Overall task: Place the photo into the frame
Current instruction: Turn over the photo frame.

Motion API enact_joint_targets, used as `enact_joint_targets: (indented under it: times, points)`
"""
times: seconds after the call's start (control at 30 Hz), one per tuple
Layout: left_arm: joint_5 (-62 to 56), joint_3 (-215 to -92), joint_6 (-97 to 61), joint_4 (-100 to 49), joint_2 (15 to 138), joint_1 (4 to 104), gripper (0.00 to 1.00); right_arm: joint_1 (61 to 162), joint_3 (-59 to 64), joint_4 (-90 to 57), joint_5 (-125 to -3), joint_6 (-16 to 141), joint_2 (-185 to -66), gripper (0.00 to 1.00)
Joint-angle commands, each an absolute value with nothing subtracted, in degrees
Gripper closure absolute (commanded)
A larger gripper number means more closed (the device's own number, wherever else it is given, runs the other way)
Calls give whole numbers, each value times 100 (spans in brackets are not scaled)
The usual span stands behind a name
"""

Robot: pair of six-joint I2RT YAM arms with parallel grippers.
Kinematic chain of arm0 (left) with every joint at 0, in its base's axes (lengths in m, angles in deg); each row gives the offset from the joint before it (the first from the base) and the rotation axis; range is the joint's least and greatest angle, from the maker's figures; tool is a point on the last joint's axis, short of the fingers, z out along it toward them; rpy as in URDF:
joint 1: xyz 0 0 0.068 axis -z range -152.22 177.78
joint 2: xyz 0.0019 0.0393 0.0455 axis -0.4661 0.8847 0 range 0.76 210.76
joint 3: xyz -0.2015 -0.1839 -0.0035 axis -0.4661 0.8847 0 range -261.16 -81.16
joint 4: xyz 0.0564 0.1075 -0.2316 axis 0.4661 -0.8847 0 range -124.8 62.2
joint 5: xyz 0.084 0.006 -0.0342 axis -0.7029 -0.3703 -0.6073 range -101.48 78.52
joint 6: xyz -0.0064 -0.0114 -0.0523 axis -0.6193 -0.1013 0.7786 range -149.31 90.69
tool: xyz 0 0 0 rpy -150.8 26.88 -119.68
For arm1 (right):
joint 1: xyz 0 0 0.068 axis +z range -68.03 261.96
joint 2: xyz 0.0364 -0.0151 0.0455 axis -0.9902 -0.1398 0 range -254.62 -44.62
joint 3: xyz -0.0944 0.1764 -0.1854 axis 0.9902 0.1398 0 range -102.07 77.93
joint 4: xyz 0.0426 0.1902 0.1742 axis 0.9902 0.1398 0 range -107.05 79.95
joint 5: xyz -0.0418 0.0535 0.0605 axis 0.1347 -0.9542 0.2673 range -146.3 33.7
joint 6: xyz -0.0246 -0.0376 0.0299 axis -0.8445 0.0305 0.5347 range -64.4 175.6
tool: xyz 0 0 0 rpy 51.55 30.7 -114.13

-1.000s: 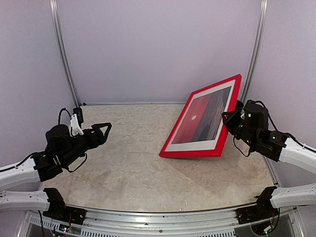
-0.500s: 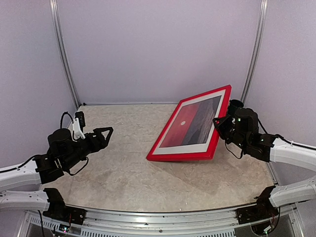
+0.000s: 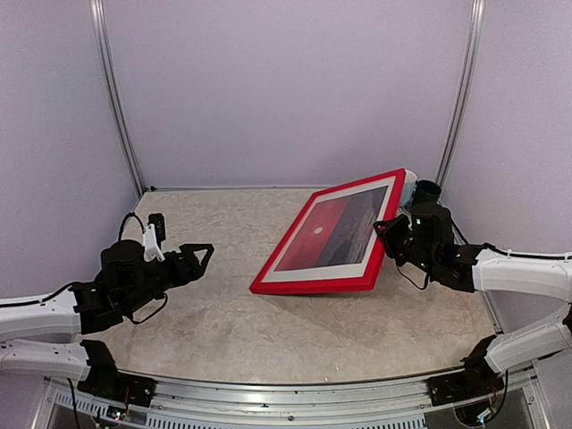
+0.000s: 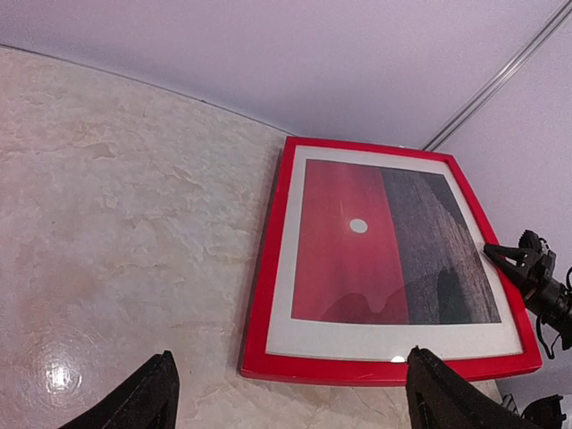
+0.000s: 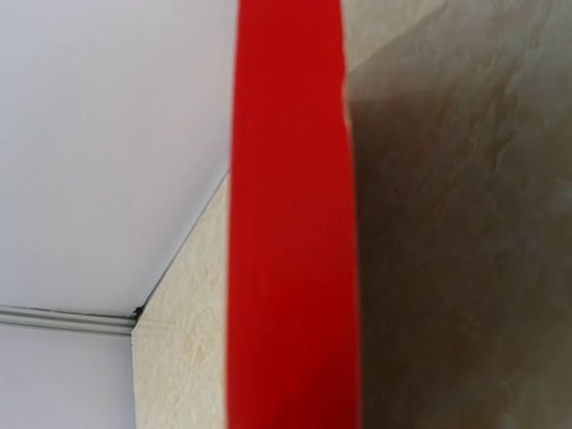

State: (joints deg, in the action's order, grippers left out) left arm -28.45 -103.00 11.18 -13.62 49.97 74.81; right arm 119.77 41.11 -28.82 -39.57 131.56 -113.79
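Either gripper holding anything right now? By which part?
The right gripper is shut on the frame, gripping its right-hand edge, so the frame sits tilted. The left gripper is open and holds nothing.

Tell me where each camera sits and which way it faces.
Top external: high behind the robot, looking down across the table; the left gripper shows open, the right gripper clamped on the tilted frame.
Left wrist: on the left arm, facing the frame's front and the photo; its own fingers edge the bottom.
Right wrist: tight against the frame's red edge, looking along it toward the back wall; no fingers visible.
Shared: top external and left wrist both show the photo and the right gripper.
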Motion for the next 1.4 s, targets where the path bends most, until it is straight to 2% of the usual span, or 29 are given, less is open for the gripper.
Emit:
enact_joint_targets:
  times: [0.0, 0.3, 0.9, 1.37]
  points:
    - [-2932, -10260, 1186, -1206, 5122, 7564, 13, 11948, 4163, -3247, -3942, 12648, -11575, 100]
    - [-2976, -10243, 1200, -1159, 5233, 7610, 13, 11949, 4212, -3376, -4049, 12662, -11945, 99]
    - [-2976, -10243, 1216, -1064, 5411, 7642, 13, 11921, 4312, -3799, -4364, 12688, -12525, 75]
    - [-3002, -10207, 1217, -1066, 5376, 7646, 13, 11905, 4557, -4328, -4607, 12784, -12986, 63]
